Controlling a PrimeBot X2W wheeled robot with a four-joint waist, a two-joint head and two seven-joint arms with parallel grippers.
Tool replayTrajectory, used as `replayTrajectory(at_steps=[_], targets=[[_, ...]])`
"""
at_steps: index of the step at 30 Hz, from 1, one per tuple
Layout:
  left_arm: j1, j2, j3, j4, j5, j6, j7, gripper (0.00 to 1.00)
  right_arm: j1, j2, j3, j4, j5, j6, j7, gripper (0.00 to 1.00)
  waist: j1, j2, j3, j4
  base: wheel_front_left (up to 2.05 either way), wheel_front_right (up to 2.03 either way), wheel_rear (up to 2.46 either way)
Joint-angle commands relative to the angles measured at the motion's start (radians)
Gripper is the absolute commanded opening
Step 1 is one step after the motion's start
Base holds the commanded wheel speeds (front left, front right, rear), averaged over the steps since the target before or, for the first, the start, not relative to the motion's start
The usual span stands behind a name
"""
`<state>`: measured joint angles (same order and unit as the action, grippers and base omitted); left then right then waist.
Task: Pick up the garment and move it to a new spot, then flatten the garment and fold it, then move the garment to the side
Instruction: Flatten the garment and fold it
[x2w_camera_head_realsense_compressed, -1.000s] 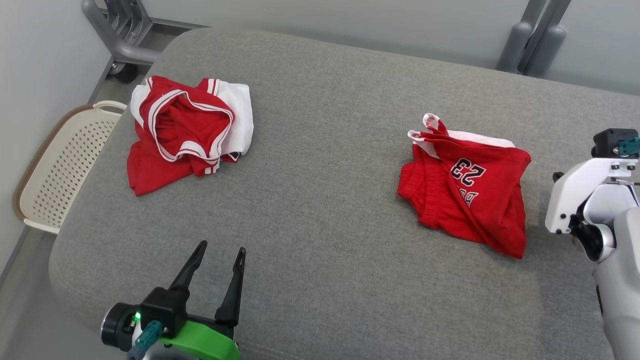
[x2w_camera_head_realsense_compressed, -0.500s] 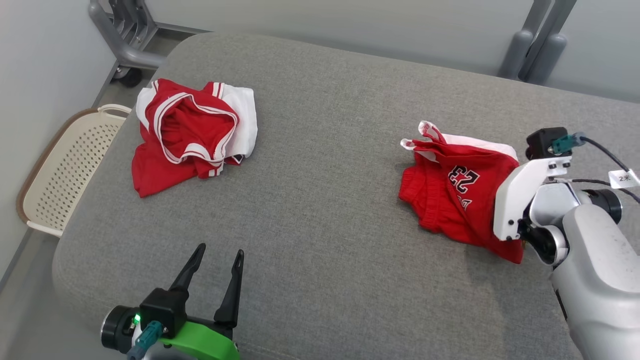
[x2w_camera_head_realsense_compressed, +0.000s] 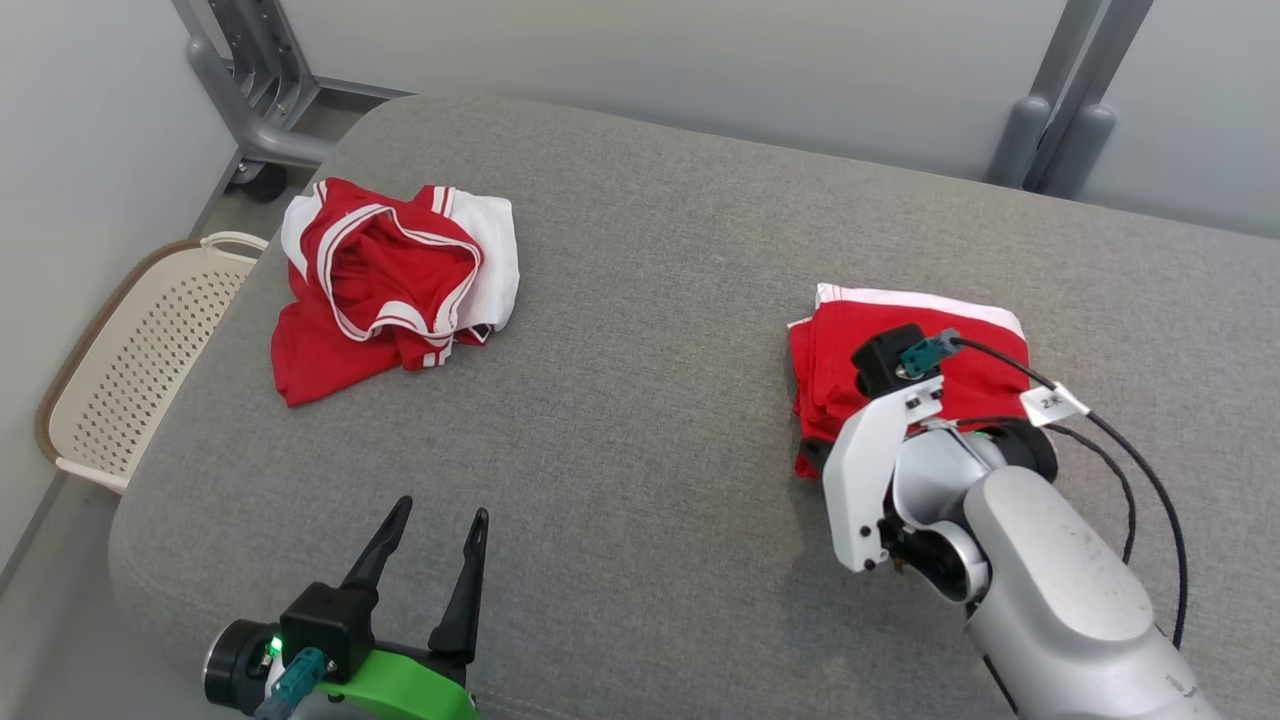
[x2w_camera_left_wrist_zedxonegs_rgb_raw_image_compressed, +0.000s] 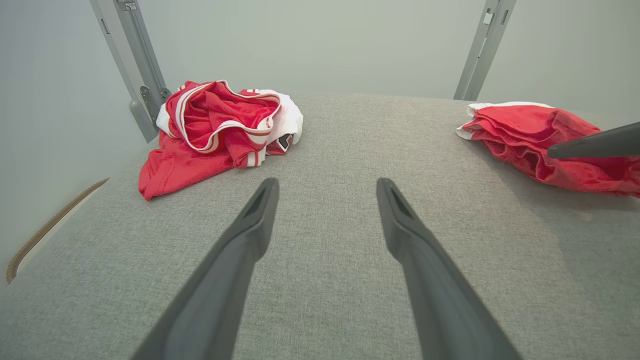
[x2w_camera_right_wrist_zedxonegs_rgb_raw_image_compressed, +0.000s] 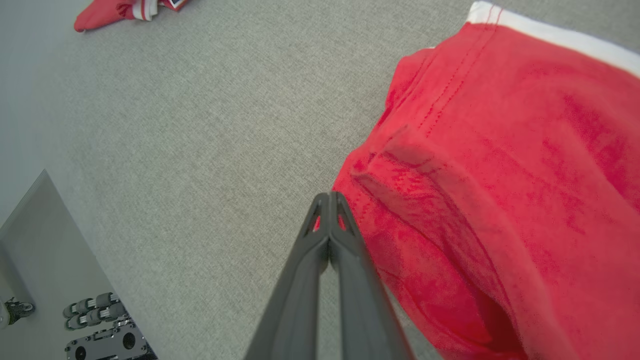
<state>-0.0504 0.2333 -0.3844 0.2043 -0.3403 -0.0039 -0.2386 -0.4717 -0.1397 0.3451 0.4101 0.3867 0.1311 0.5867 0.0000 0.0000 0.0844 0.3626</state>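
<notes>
Garment (x2w_camera_head_realsense_compressed: 840, 345) lies folded on the worktop (x2w_camera_head_realsense_compressed: 650, 300), right side, with a white band along its far edge. Right gripper (x2w_camera_right_wrist_zedxonegs_rgb_raw_image_compressed: 330, 197): jaws closed tight, tips at the garment's left edge, no cloth seen between them. Left gripper (x2w_camera_head_realsense_compressed: 440, 508): jaws wide open, empty, over the worktop's front. Second garment (x2w_camera_head_realsense_compressed: 385, 270) lies crumpled, far left.

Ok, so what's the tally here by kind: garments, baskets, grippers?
Garments: 2, a crumpled garment and a folded garment, both red and white
Baskets: 1, a cream basket
Grippers: 2, the left gripper and the right gripper
Total: 5
</notes>
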Motion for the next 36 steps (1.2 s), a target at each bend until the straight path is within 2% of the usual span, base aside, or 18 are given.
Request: replayTrajectory(at_steps=[1, 8, 13, 19, 25, 30, 36], targets=[[0.011, 0.006, 0.000, 0.001, -0.006, 0.004, -0.002, 1.00, -0.001, 0.014, 0.020, 0.013, 0.011, -0.001, -0.008, 0.00, 0.0000, 0.0000, -0.004, 0.005, 0.00, 0.00, 0.00], [0.013, 0.011, -0.001, -0.004, -0.010, 0.012, -0.002, 1.00, -0.058, 0.044, 0.049, 0.034, 0.039, -0.001, -0.048, 0.00, 0.0000, 0.0000, -0.010, 0.019, 0.00, 0.00, 0.00], [0.024, 0.016, 0.000, -0.009, -0.012, 0.020, -0.002, 1.00, -0.089, -0.002, -0.032, 0.022, -0.003, -0.001, -0.089, 0.00, 0.0000, 0.0000, -0.023, 0.018, 0.00, 0.00, 0.00], [0.033, 0.017, -0.009, -0.016, -0.014, 0.020, -0.002, 1.00, -0.055, -0.065, -0.136, 0.038, -0.086, -0.001, -0.131, 0.00, 0.0000, 0.0000, -0.032, 0.016, 0.00, 0.00, 0.00], [0.026, 0.020, -0.012, -0.031, -0.008, 0.025, -0.007, 1.00, -0.002, -0.089, -0.166, 0.091, -0.157, -0.001, -0.179, 0.00, 0.0000, 0.0000, -0.011, 0.010, 0.00, 0.00, 0.00], [0.007, 0.023, -0.003, -0.042, 0.003, 0.034, -0.015, 1.00, 0.018, -0.067, -0.123, 0.136, -0.158, -0.001, -0.200, 0.00, 0.0000, 0.0000, 0.004, 0.005, 0.00, 0.00, 0.00], [0.009, 0.027, 0.008, -0.051, 0.010, 0.040, -0.022, 1.00, 0.031, -0.037, -0.018, 0.124, -0.080, -0.001, -0.178, 0.00, 0.0000, 0.0000, -0.006, -0.002, 0.00, 0.00, 0.00]])
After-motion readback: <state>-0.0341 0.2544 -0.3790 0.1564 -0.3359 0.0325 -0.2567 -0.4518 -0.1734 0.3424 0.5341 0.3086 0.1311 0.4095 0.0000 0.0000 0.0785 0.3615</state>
